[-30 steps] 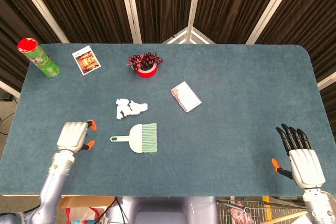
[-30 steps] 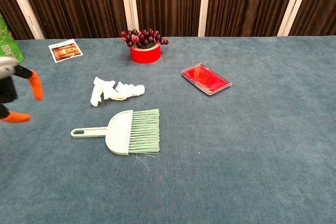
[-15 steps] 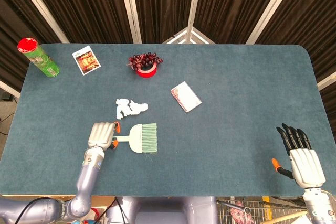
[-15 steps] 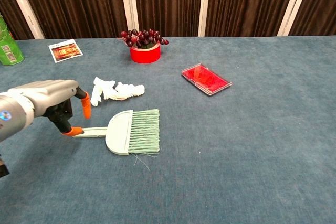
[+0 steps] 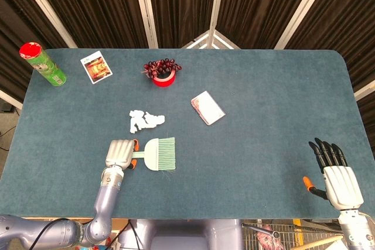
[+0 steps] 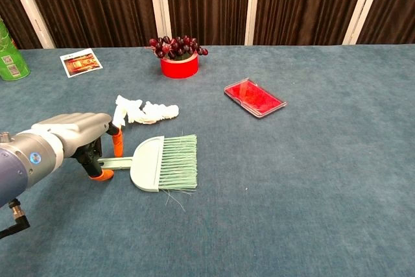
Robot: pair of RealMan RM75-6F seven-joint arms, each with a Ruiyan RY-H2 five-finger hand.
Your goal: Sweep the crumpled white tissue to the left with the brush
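Items counted on the table [image 5: 263,86]: one brush [image 5: 157,153], one crumpled white tissue [image 5: 144,120], one green can [image 5: 43,65], one picture card [image 5: 96,68]. Also one red tape roll [image 5: 163,78] topped with one bunch of grapes [image 5: 162,67], and one red flat packet [image 5: 207,108]. Hands in view: two, left hand [image 5: 120,153] and right hand [image 5: 335,174].

Blue-carpeted table [image 5: 263,144]; dark brown curtains [image 6: 207,1] w/ white frame strips behind.

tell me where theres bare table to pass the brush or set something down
Widest bare patch: between the red case and the right hand. Another lies left of the tissue, below the green can and photo card. Crowded: the middle-left, where the left hand is at the brush handle just under the tissue, with the grape bowl behind.
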